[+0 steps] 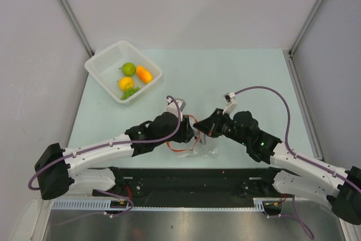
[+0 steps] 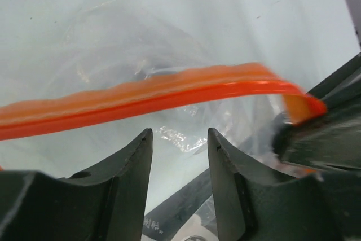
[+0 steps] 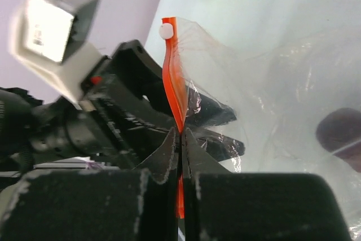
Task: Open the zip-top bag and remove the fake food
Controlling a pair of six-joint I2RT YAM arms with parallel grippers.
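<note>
Zip-top bag (image 1: 200, 149) at near middle of table (image 1: 237, 77) between the arms, right gripper (image 3: 180, 135) clenched on its red-orange zip strip (image 3: 174, 86), left gripper (image 2: 179, 139) fingers spread apart just beside strip, fake food (image 1: 128, 69) in white basket (image 1: 101, 63) far left

One left gripper (image 2: 179, 139), one right gripper (image 3: 180, 139); one zip-top bag (image 3: 271, 77) at their jaws, one dark round piece (image 3: 338, 134) showing through it; one basket (image 1: 101, 66) far beyond the jaws, holding four fake food pieces (image 1: 128, 69).

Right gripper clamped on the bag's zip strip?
Yes: the right gripper is shut on the orange zip strip, seen in the right wrist view.
</note>
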